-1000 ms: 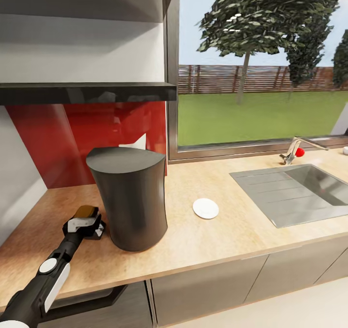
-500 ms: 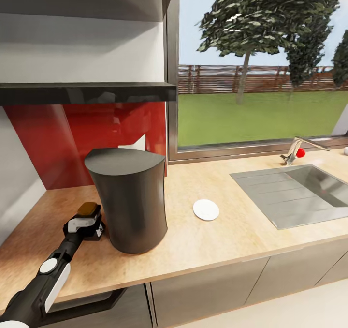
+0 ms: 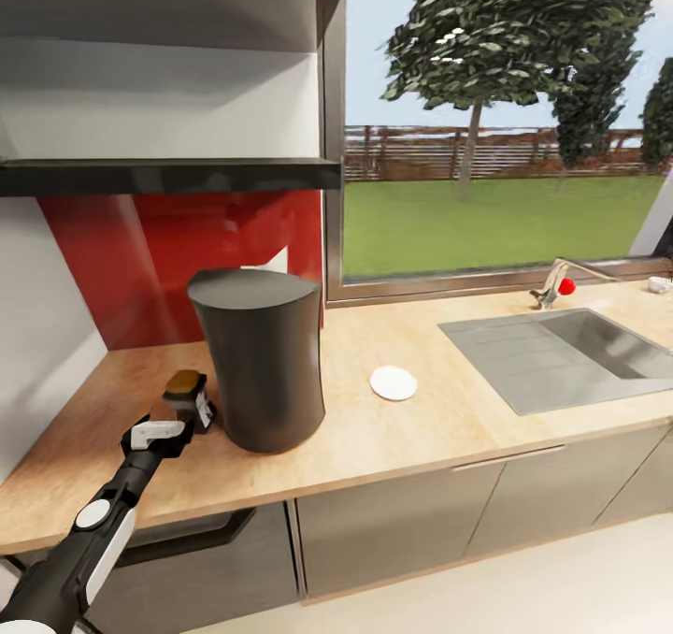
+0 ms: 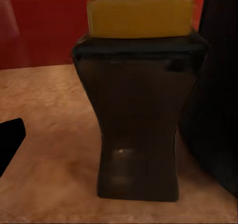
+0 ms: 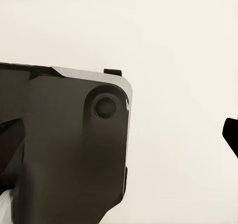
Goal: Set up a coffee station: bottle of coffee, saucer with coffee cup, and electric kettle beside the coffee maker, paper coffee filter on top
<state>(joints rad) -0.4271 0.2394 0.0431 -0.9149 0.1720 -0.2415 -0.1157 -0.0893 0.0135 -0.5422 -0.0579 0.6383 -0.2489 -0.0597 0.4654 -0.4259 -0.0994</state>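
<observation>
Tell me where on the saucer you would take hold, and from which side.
Judging by its pose, the rim. The saucer lies flat and low on the kitchen countertop, so there is no side wall to pinch. With bare worktop all round, I would come from above at the front edge and pinch the rim there.

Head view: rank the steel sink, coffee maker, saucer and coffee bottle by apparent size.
1. Recessed steel sink
2. Tall dark grey coffee maker
3. Small brown amber-capped coffee bottle and flat round white saucer: look alike, so unranked.

Black left arm (image 3: 89, 545) with white panels, round white disc, grey-white wrist.
</observation>
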